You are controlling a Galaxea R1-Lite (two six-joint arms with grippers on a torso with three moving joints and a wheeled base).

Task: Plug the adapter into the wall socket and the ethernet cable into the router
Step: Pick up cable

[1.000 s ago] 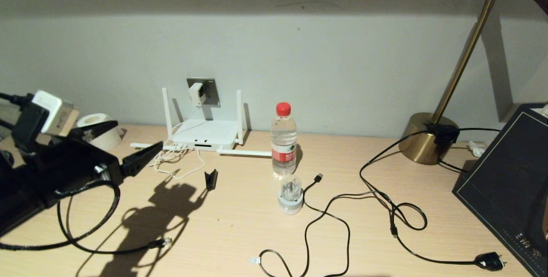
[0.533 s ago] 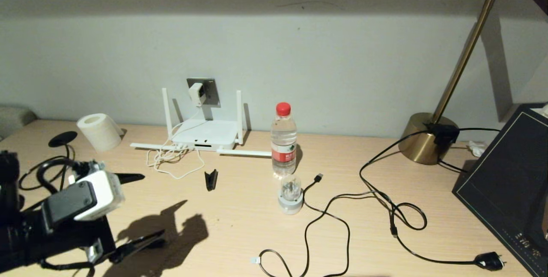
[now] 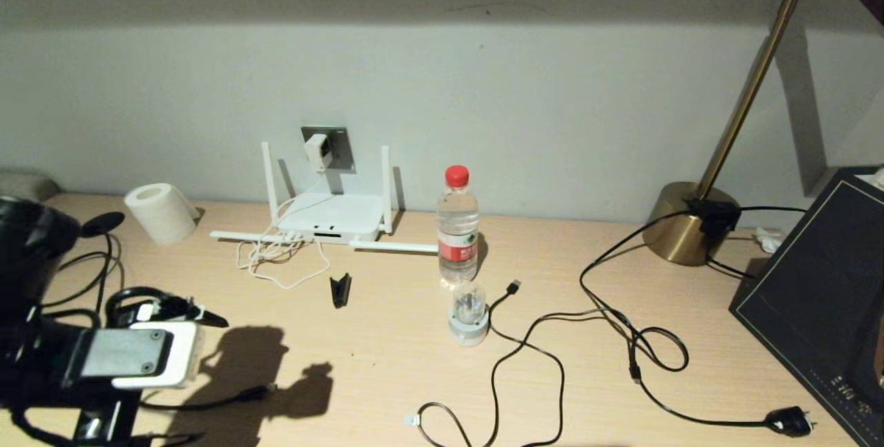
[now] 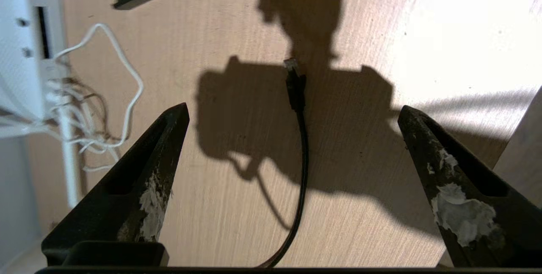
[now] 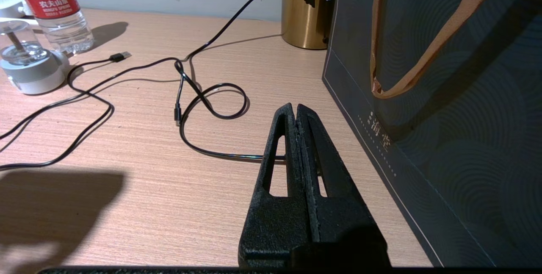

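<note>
Since a second ago our left claw [image 4: 292, 113] has dropped from mid-left to the lower left of the head view, fingers spread wide above the ethernet cable [image 4: 298, 138] lying on the bench [image 3: 387, 357]. The adapter [image 3: 316, 151] already sits in the wall socket [image 3: 338, 146]. Next we must close on the plug end, then carry it to the router [image 3: 331, 215]. Our right claw [image 5: 296, 113] rests pressed together at the lower right.

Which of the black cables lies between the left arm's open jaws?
The ethernet cable, with its clear plug pointing away. The USB-tipped and mains-plug cables lie farther right, past the bottle.
</note>
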